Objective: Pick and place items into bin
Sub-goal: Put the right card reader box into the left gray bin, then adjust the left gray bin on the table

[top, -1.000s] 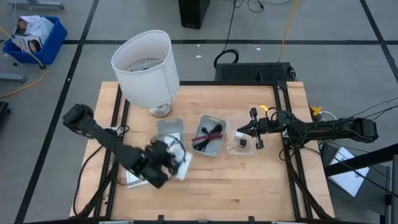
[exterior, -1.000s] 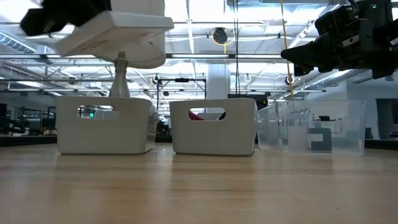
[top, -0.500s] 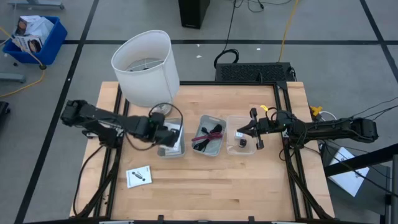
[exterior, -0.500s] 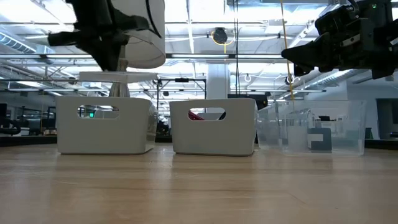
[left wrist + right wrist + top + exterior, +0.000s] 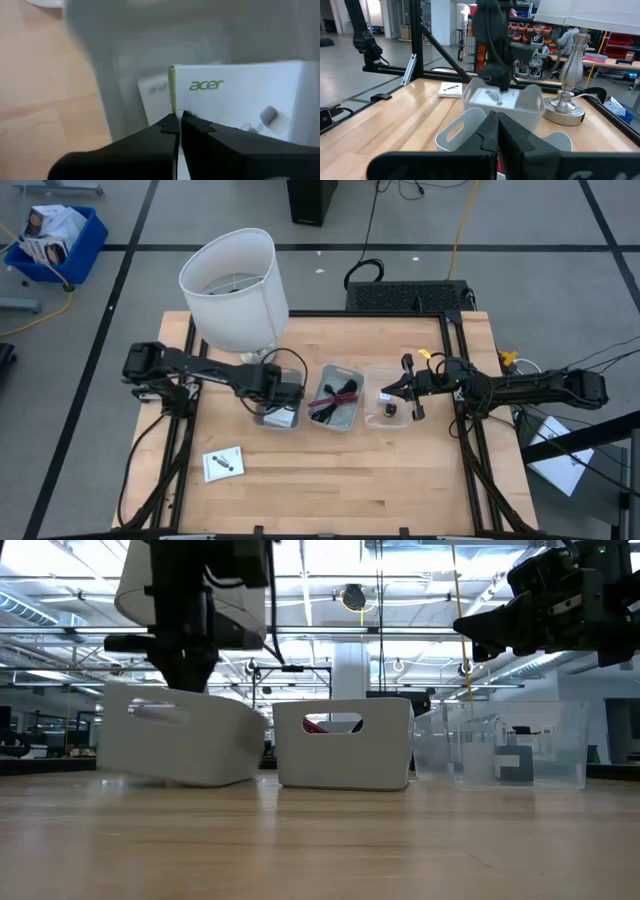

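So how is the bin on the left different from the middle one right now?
The left bin sits tilted with the left gripper reaching into it, shut on a white packet; the middle bin stands level with no gripper in it. The left bin holds white packets, the middle bin black and magenta cables. Both are small, pale and have handle slots.
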